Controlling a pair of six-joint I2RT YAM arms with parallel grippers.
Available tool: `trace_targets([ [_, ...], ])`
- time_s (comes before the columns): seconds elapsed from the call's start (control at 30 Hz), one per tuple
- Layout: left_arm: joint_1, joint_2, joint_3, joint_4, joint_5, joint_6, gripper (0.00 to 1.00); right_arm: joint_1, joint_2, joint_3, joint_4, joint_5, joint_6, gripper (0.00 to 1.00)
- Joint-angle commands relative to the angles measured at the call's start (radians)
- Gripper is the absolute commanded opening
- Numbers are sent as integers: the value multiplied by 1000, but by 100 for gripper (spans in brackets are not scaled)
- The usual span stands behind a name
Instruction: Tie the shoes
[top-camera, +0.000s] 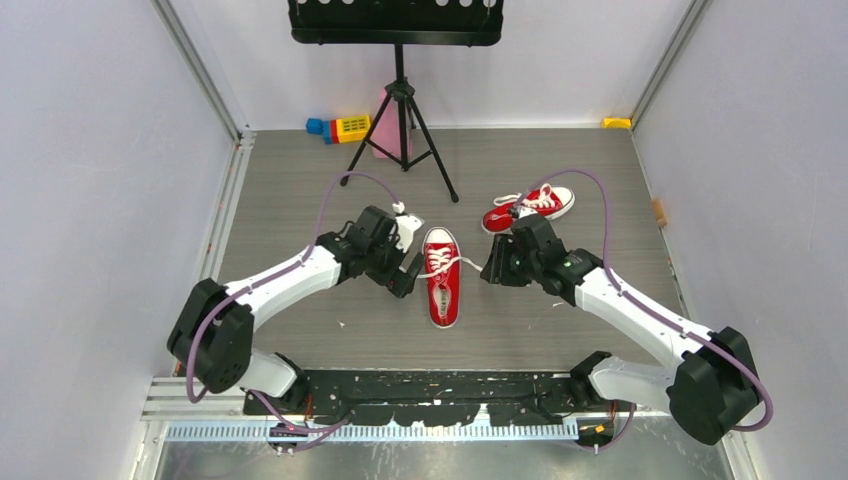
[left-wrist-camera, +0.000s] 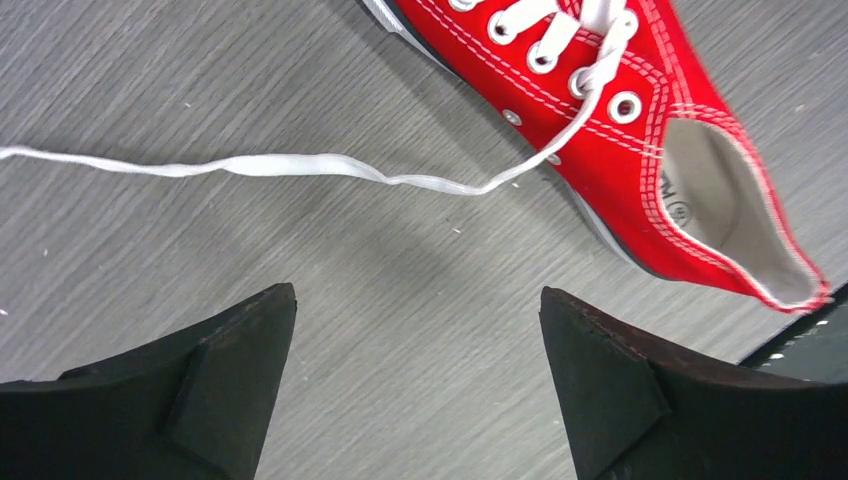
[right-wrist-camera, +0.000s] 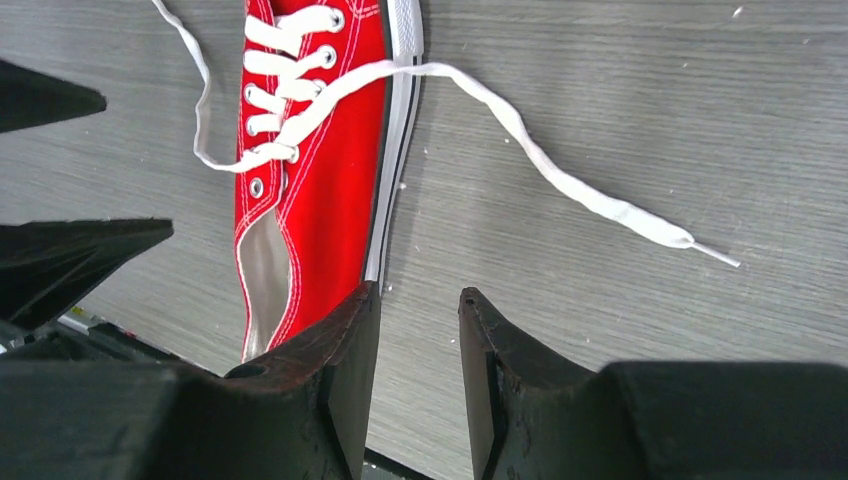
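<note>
the shoe (top-camera: 441, 277) lies on the table (top-camera: 300, 180) between the left gripper (left-wrist-camera: 415, 300), gaping wide and empty, and the right gripper (right-wrist-camera: 420, 300), narrowly parted and empty. its laces (left-wrist-camera: 290, 165) lie loose and flat, so a pinch may slip off or drag the shoe. only the top view shows the second shoe (top-camera: 528, 208).

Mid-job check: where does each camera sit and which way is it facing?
Top external: above, behind the bases, looking down on the table; left arm, right arm flank the shoe.
Left wrist: looks down past the open left tool at the shoe's opening and a loose lace.
Right wrist: looks down past the right tool along the shoe.
Shared: that shoe.
</note>
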Motion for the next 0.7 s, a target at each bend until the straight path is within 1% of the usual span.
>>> trace_targets([
  [0.0,0,47,43,56,-11,186,93,-1,-25,23,-23,-50,-22,40],
  [0.03,-1,57,43,71,-13,215,91,-1,-29,24,-26,-55,-23,40],
  [0.1,-1,95,65,52,-16,275,89,-1,-36,18,-26,-65,-22,40],
  [0.13,-2,118,91,31,-14,300,88,-1,-39,14,-27,-68,-23,41],
  [0.27,-1,227,213,-100,34,400,82,-1,-42,7,-34,-74,-27,40],
  [0.33,-1,257,256,-139,21,429,81,-2,-39,17,-47,-81,-32,40],
  [0.37,0,263,267,-146,18,454,80,-1,-40,22,-53,-83,-34,40],
  [0.43,0,279,281,-147,-2,511,77,-1,-40,33,-68,-88,-35,40],
  [0.5,1,307,306,-158,-11,552,78,-1,-43,47,-88,-92,-37,40],
  [0.53,4,319,321,-168,6,572,76,-1,-46,50,-98,-92,-40,40],
  [0.6,15,340,357,-222,46,621,70,-1,-52,56,-118,-87,-46,40],
  [0.67,28,361,380,-265,65,650,68,-1,-55,59,-135,-83,-54,40],
])
